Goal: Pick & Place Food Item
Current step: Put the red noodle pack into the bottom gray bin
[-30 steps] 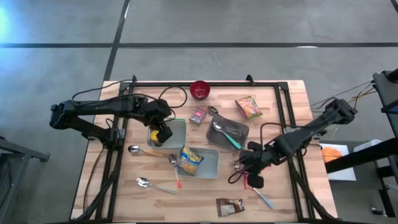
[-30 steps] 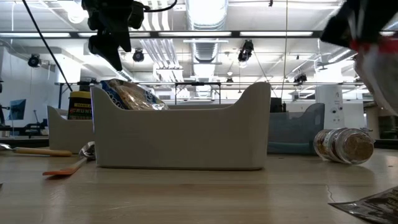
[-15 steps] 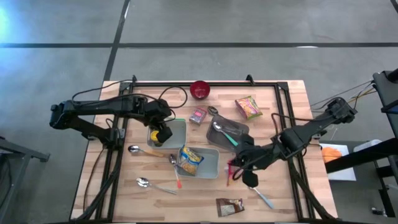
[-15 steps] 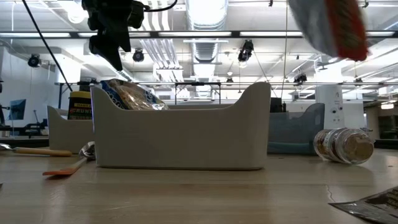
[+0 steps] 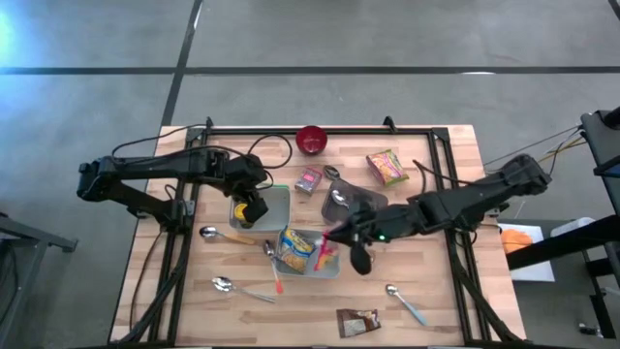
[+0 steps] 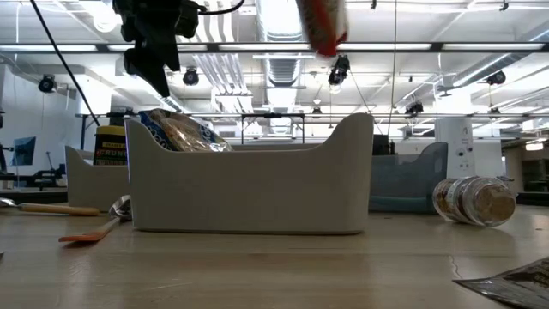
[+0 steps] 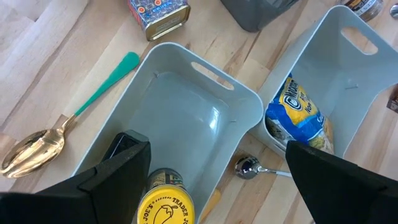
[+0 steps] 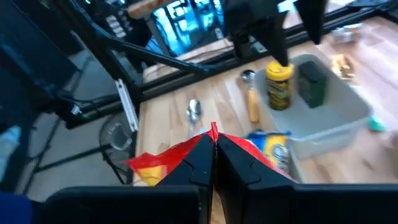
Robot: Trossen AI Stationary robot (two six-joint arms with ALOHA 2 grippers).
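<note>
Right gripper (image 5: 327, 254) now over white bin (image 5: 332, 264) beside chip bag (image 5: 295, 248), fingers clamped on red packet (image 8: 180, 158)

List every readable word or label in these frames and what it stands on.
"TRADER JO…", cut off: yellow lid of the jar in the light bin.
Blue-and-yellow bag: print unreadable.
Small tin: label too blurred.
Red packet in the right pincer: no legible text.

At the lower middle of the left wrist view, the yellow lid of the jar (image 7: 163, 205) reads "TRADER JOE'S" in part. The blue-and-yellow bag (image 7: 297, 118) at the right carries lettering too skewed to read. Nothing else is legible.
</note>
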